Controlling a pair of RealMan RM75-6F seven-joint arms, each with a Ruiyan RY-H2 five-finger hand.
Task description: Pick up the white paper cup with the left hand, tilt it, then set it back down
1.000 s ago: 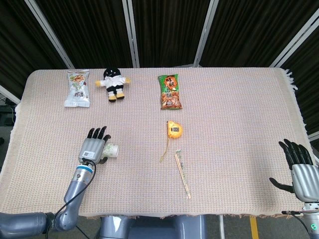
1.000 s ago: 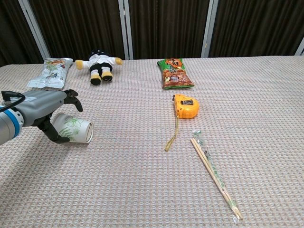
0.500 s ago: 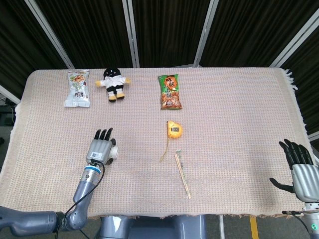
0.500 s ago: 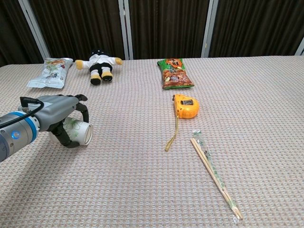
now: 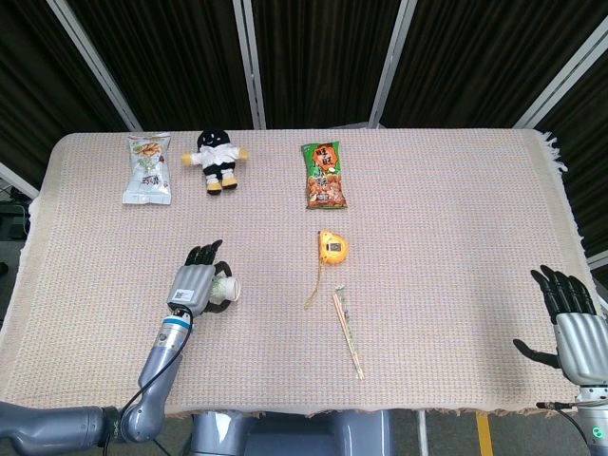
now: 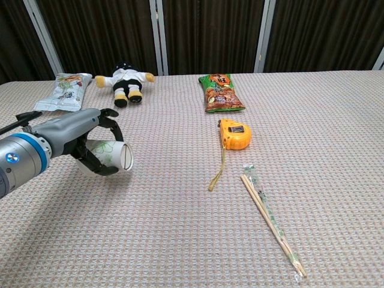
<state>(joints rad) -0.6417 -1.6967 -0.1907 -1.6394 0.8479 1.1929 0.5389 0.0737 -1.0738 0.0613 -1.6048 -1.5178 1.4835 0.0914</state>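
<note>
The white paper cup point(image 6: 114, 154) with a green leaf print lies on its side in my left hand point(image 6: 90, 144), its base facing right, lifted a little off the tablecloth. My fingers wrap over the top and under it. From the head view the cup point(image 5: 224, 289) pokes out to the right of the left hand point(image 5: 195, 284). My right hand point(image 5: 568, 313) hangs open at the table's right front corner, away from everything.
A yellow tape measure point(image 6: 234, 133) and wrapped chopsticks point(image 6: 270, 223) lie to the right. A green snack bag point(image 6: 221, 92), a plush doll point(image 6: 125, 80) and a silver snack packet point(image 6: 65, 91) sit along the back edge.
My left hand has carried the cup rightward and slightly up off the cloth, keeping it tipped sideways. The right hand has stayed still.
</note>
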